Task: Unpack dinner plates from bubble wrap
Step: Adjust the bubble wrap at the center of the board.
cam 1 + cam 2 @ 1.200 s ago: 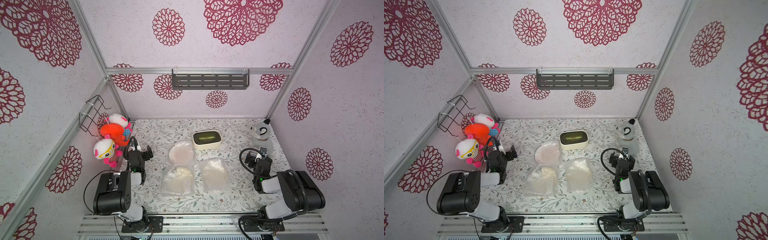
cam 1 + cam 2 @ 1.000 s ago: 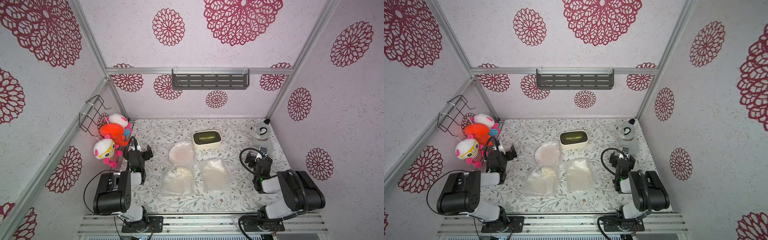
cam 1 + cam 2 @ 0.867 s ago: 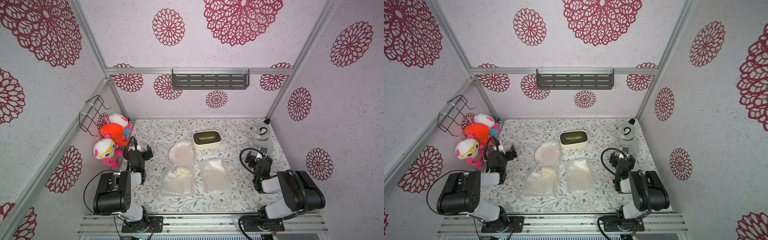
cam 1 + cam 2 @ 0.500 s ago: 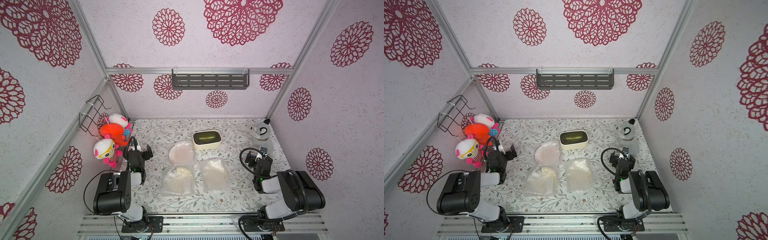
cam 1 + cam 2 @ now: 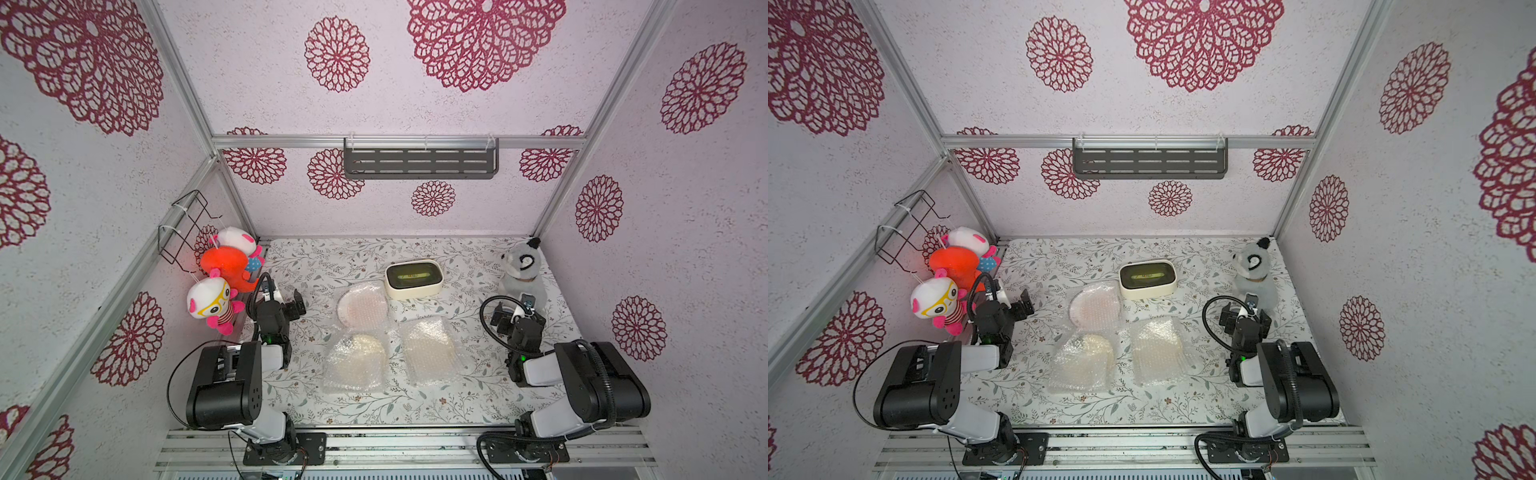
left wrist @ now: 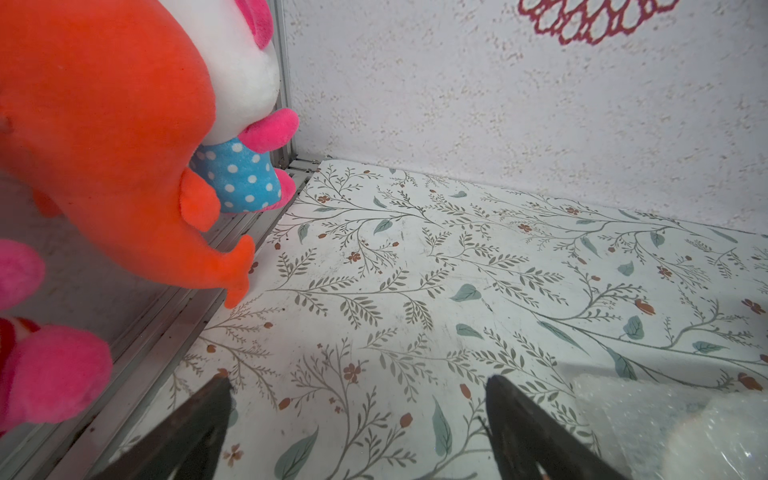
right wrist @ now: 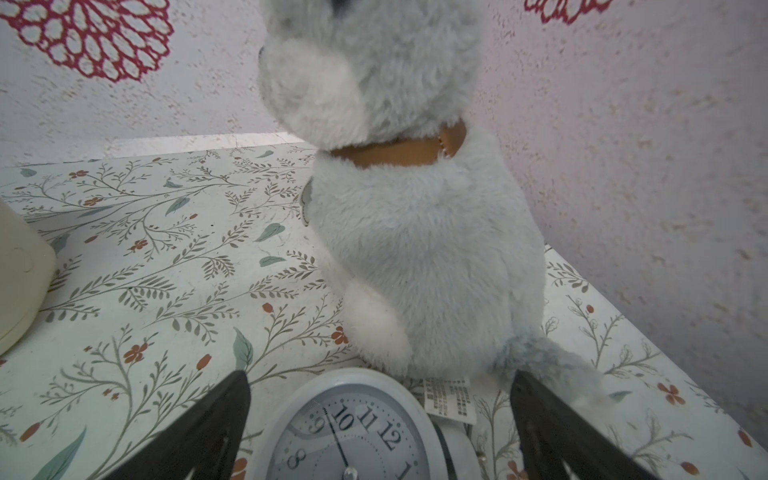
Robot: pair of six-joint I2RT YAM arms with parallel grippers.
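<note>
Nothing is unwrapped yet: the dinner plates [image 5: 356,361] lie in the middle of the surface [image 5: 316,262], each under its own sheet of bubble wrap [image 5: 430,349]. Two are side by side on the near side, and a third bundle [image 5: 362,307] lies behind them, just beside the cream box [image 5: 413,278]. To start well, I judge one arm should pin a bundle lightly while the other takes a loose corner of wrap, not the rim. It should peel low and slowly, since the film looks slippery and a plate could slide or lift with it. The left pincer [image 5: 286,300] stands wide, holds nothing and touches nothing, near the hanging plush toys [image 5: 224,266] and apart from the bundles. The right pincer [image 5: 515,312] is equally wide and empty. The white alarm clock [image 7: 353,428] sits low between its jaws, clear of both, with the grey plush [image 7: 415,249] just ahead.
</note>
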